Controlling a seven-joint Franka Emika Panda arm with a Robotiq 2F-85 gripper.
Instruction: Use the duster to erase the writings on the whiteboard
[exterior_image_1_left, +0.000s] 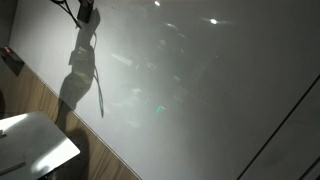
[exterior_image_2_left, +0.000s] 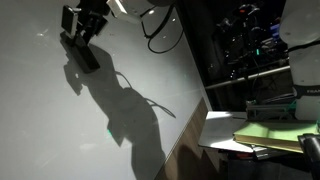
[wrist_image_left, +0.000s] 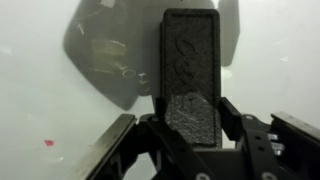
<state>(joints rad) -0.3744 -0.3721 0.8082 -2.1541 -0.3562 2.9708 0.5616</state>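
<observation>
The whiteboard is a large glossy grey-white board that fills both exterior views and the wrist view. My gripper is shut on the duster, a dark flat block that sticks out ahead of the jaws close to the board. In an exterior view the gripper holds the duster near the board's top left. In an exterior view only the gripper's tip shows at the top edge. A tiny reddish mark sits on the board; no readable letters show.
A small white tabletop stands below the board on a wooden surface. A small dark reddish piece is fixed at the board's edge. Dark equipment and cables and stacked papers lie beside the board. A black cable hangs across it.
</observation>
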